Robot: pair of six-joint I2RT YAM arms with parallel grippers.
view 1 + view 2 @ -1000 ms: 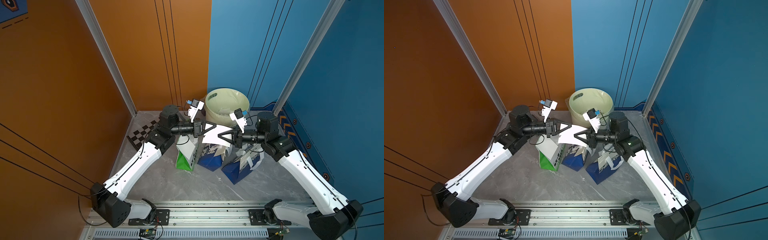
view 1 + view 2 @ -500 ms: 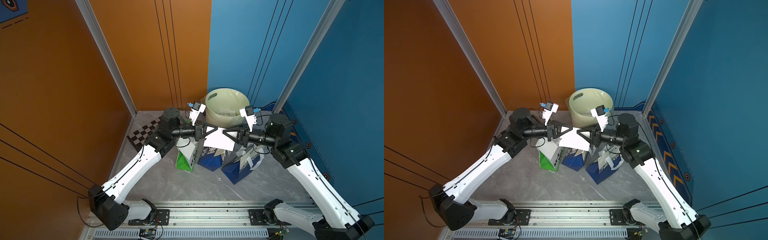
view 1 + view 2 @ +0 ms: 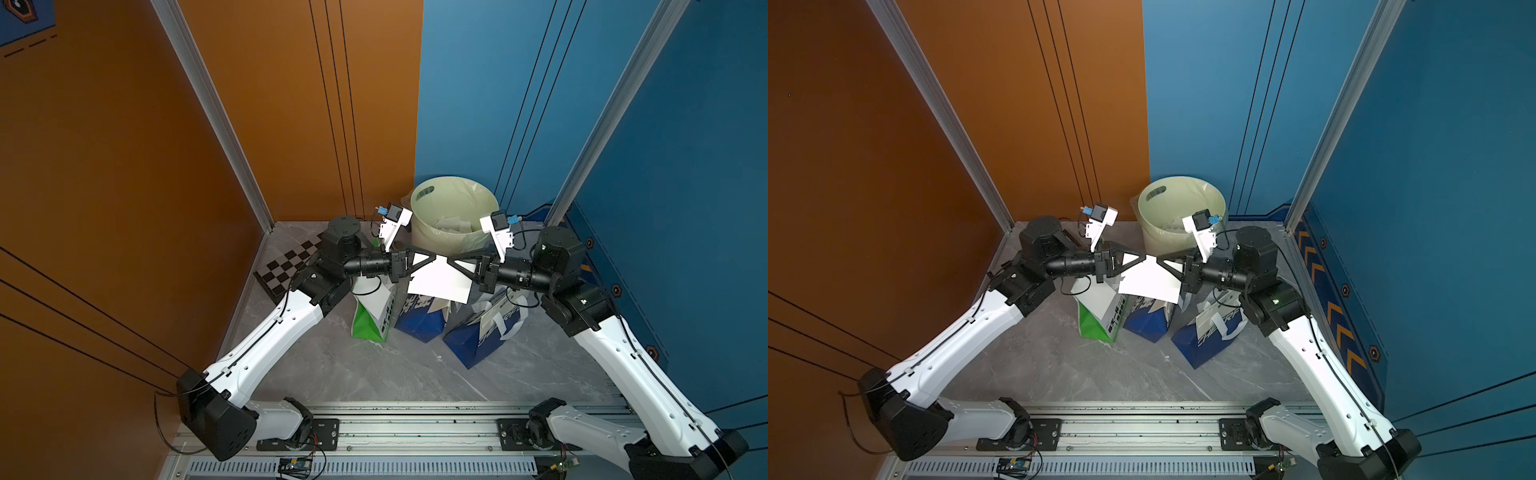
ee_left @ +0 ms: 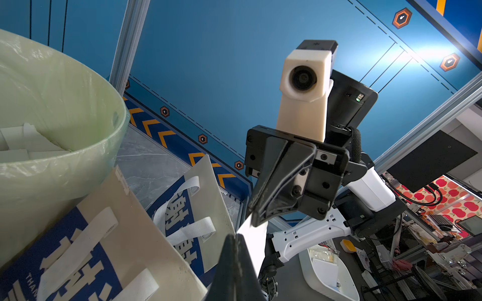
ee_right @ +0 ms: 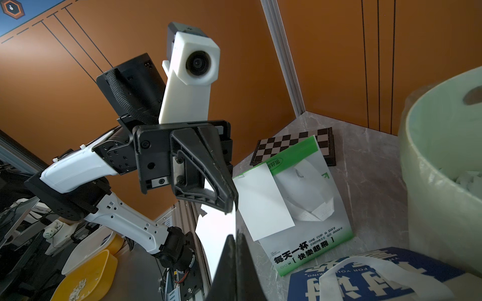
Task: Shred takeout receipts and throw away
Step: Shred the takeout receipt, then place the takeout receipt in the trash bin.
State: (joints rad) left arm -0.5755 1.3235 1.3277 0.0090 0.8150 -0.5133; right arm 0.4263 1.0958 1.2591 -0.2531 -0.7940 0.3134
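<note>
Orange wall (image 3: 124, 166) left, blue wall (image 3: 685, 124) right, grey marble floor (image 3: 353, 374).

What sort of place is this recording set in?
Probably a staged robot test cell: orange and blue wall panels framed by an aluminium post, a checkerboard on the floor, and a metal base rail.

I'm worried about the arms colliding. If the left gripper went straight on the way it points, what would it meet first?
Most likely the right gripper: the left gripper points at it tip to tip, both shut on the plain white paper receipt, though depth is unclear.
</note>
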